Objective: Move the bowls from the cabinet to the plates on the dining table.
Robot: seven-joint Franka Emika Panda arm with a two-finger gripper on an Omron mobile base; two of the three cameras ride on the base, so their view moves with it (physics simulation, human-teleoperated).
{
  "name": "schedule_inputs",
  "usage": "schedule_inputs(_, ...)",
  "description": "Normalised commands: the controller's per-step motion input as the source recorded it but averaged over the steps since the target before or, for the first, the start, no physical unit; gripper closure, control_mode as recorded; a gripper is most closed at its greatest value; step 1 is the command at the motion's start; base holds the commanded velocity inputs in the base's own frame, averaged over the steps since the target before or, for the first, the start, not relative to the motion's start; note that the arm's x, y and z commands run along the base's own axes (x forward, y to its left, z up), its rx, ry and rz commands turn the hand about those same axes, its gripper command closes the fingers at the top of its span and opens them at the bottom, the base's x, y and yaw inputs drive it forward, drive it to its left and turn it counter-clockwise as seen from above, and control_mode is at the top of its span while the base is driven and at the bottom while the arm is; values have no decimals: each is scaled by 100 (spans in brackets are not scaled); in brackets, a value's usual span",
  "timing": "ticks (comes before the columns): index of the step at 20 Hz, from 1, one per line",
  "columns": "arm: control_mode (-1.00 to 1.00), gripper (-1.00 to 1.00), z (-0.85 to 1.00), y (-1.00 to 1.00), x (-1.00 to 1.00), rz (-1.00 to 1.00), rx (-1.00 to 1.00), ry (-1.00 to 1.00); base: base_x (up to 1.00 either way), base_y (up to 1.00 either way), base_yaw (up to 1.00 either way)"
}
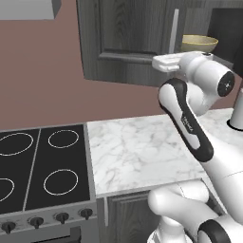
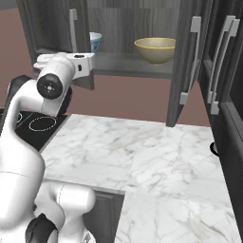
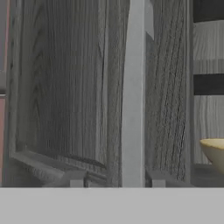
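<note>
The olive-yellow bowl (image 2: 154,50) sits upright on the open cabinet (image 2: 128,66) shelf; the patterned white bowl (image 2: 95,41) stands further left, part hidden by the door. I judge both rigid, glazed, slippery and breakable, so I would pinch the rim wall, one finger inside. The gripper (image 1: 159,62) is at the left door's silver bar handle (image 3: 133,96); I cannot tell whether its jaws are parted or clamped. Marble counter (image 2: 142,156) lies below.

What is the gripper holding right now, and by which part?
It cannot be told: the gripper straddles the cabinet door's handle near its lower end, fingertips on either side, but contact isn't clear.
</note>
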Motion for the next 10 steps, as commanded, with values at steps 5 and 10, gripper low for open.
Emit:
schedule_inputs(5, -100, -100, 12, 1, -81, 0, 0, -12, 0, 0, 0)
schedule_inputs(10, -100, -100, 8, -21, -88, 0, 3, -7, 0, 0, 0)
